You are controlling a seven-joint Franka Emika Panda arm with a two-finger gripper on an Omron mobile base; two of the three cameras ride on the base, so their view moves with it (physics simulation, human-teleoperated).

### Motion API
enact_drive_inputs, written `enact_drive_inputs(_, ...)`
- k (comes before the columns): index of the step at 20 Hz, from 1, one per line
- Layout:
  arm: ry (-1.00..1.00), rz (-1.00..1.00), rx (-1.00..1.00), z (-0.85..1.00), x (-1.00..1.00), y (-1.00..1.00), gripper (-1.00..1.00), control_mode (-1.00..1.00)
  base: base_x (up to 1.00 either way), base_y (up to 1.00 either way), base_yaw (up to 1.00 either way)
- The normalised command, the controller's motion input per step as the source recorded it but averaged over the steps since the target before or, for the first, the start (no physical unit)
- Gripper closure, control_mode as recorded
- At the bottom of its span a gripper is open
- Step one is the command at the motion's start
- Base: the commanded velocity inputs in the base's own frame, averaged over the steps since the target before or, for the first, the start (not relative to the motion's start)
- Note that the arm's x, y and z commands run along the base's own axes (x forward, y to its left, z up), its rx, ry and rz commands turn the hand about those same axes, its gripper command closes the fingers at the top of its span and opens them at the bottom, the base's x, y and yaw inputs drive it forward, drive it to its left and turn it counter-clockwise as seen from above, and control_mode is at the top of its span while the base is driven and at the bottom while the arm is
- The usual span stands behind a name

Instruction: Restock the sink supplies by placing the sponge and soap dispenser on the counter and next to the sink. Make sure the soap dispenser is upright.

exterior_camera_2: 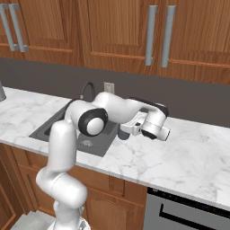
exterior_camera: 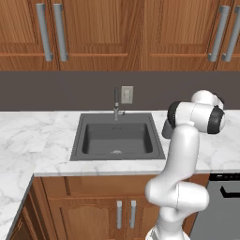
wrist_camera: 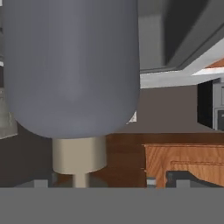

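White marble counter (exterior_camera: 28, 136) surrounds the dark sink (exterior_camera: 117, 138); at the basin's three o'clock, just beside its rim, the grey soap dispenser (exterior_camera: 167, 129) stands on the counter, gripper (exterior_camera_2: 126, 130) fingers spread around it.

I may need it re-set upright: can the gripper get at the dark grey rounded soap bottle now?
Probably yes: the dark grey soap dispenser sits right in front of the gripper, jaws apart, nothing between.

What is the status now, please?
Jaws look open around soap dispenser. Dispenser stands on counter, right of sink. Nothing seen in the way.
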Motion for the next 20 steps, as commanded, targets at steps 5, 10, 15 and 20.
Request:
enact_drive_inputs(5, 0.08, -0.07, 0.00, 0.00, 0.14, 0.00, -1.00, -1.00, 0.00, 0.00, 0.00)
enact_drive_inputs(10, 0.10, -0.08, -0.03, -0.07, 0.27, 0.00, -1.00, -1.00, 0.00, 0.00, 0.00)
enact_drive_inputs(15, 0.04, -0.08, -0.01, 0.00, 0.06, 0.00, -1.00, -1.00, 0.00, 0.00, 0.00)
enact_drive_inputs(20, 0.00, -0.07, 0.00, 0.00, -0.24, 0.00, -1.00, -1.00, 0.00, 0.00, 0.00)
